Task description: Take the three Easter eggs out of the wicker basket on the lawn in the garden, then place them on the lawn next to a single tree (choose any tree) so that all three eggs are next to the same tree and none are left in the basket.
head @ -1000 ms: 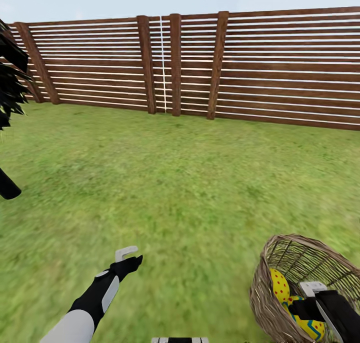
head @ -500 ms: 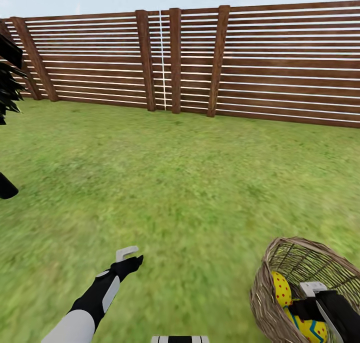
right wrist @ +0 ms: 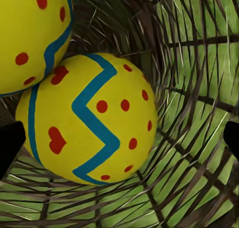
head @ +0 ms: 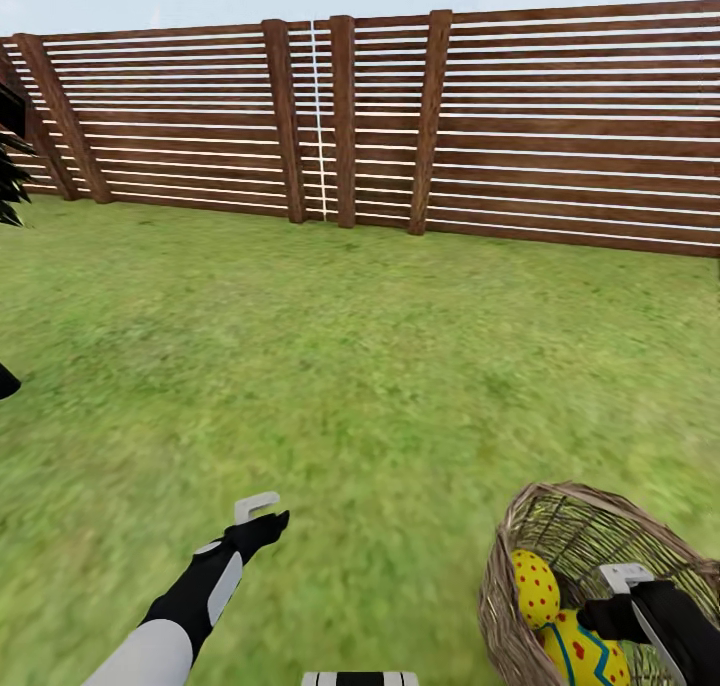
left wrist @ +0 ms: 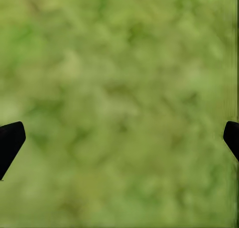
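My right gripper (right wrist: 119, 138), jaws apart, hangs inside the wicker basket (head: 500, 576) above two Easter eggs (right wrist: 89, 118); smooth, round, likely slippery, so I grip the waist; left gripper (left wrist: 119, 138) apart

The basket (head: 520, 556), brown open-weave wicker, rests tilted on the lawn (head: 380, 366). Two yellow eggs (head: 535, 586) with red dots and blue zigzag bands lie touching inside it. Dark tree (head: 8, 156) foliage stands well apart from the basket.
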Robot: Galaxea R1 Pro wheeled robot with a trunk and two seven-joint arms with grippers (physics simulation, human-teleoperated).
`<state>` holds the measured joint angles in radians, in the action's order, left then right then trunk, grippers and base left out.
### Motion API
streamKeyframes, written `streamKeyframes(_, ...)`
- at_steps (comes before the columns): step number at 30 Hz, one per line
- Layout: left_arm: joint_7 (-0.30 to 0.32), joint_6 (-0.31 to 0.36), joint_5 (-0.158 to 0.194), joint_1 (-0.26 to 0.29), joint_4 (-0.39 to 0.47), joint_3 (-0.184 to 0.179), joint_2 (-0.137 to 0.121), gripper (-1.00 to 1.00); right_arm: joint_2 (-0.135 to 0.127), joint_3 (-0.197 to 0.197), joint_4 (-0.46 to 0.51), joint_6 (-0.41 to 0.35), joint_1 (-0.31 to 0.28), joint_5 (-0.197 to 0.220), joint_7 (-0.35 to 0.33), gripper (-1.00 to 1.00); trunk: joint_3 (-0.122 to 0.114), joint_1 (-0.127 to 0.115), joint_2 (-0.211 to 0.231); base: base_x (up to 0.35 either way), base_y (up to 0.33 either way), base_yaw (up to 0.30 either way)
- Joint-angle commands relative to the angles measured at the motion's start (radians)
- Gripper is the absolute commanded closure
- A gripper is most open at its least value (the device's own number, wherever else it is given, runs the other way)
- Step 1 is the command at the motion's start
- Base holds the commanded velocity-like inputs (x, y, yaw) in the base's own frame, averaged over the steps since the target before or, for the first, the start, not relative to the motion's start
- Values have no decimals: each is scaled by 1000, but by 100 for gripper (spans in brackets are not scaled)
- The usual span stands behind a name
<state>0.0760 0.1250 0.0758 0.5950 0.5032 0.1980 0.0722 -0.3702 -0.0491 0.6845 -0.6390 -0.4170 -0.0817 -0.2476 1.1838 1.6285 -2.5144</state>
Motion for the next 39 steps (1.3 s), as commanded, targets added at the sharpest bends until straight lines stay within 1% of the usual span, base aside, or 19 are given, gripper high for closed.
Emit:
streamKeyframes(1,7,8,8,0,2,8,2,-100,0,-3,1,-4,0,-9,-8,-100,1,0,0,32,-81,0)
streamKeyframes(8,8,8,8,0,0,8,4,-100,1,-1,1,-4,0,-9,-7,-100,1,0,0,8,-19,0)
streamKeyframes(26,2,8,9,0,-2,8,3,-100,5,6,1,-4,0,-10,-7,-100,70,8,-5,0,0,0)
streamKeyframes(36,6,7,9,0,-2,8,2,-100,8,8,1,-4,0,-10,-6,-100,70,8,-5,3,0,0)
streamKeyframes(39,5,8,9,0,-2,9,-1,-100,8,8,0,-4,0,-10,-6,-100,70,8,-5,195,0,0)
